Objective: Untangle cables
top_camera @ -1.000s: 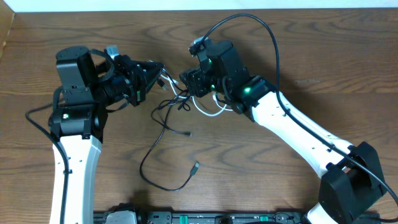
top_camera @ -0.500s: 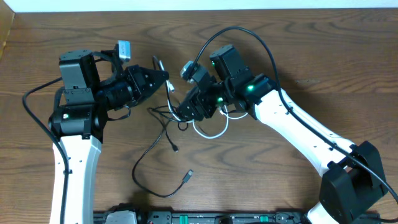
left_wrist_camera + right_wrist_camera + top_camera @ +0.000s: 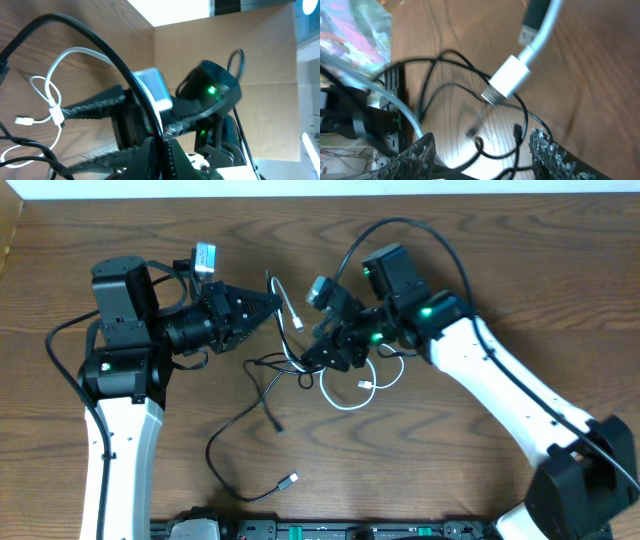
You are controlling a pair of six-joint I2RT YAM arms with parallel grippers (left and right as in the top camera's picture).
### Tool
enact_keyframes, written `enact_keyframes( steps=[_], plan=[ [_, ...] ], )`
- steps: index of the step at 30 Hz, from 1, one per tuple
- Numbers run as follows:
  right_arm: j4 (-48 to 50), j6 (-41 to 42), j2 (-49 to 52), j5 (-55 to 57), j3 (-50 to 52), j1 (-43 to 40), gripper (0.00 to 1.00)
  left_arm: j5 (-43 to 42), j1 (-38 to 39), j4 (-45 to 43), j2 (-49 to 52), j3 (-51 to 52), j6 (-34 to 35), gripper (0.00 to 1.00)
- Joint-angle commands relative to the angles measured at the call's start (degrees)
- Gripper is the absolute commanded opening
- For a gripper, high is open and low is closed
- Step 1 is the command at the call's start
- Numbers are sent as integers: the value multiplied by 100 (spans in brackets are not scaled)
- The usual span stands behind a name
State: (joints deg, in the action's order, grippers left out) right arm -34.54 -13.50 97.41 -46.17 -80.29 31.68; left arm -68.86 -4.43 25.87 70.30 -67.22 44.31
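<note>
The thin black cable (image 3: pixel 243 415) trails from the tangle (image 3: pixel 285 362) at mid table down to a loose plug (image 3: pixel 290 478) near the front. The thin white cable (image 3: pixel 350 392) lies in a loop right of the tangle, and its white plug (image 3: pixel 292 313) hangs between the arms. My left gripper (image 3: pixel 272 303) is shut on the black cable (image 3: pixel 125 65) and holds it raised. My right gripper (image 3: pixel 322 352) is open over the tangle. Black strands (image 3: pixel 485 145) lie between its fingers (image 3: pixel 485 160), with the white plug (image 3: pixel 507 80) just ahead.
Brown wooden table (image 3: pixel 480 270). A dark rail (image 3: pixel 300 530) runs along the front edge. The thick black wires fixed to the arms (image 3: pixel 440 240) arch over the right arm and loop beside the left arm (image 3: pixel 60 340).
The right gripper moved toward the front and pulled the white loop with it. The left gripper rose slightly with its cable. The black cable's loose plug slid toward the front-left.
</note>
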Motion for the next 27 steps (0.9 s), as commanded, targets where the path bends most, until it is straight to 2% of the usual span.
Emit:
enact_keyframes(
  steps=[1,10,14,21,27],
  plan=[
    [2,-249,-330,-396,-39,90,56,-234,0,-162,-31,-164,520,7],
    [0,-396,-343,-533,-39,9,56,-234,-35,-179,-9,-164,581,7],
    [-20,-393,-345,-833,-39,-212,52,-286,-149,-201,39,-164,691,7],
    [46,-570,-345,-1488,-39,-396,56,-461,-280,-507,162,-164,907,8],
    [74,-848,-332,-1456,-37,-212,57,-669,-278,-586,245,-164,1003,8]
  ],
)
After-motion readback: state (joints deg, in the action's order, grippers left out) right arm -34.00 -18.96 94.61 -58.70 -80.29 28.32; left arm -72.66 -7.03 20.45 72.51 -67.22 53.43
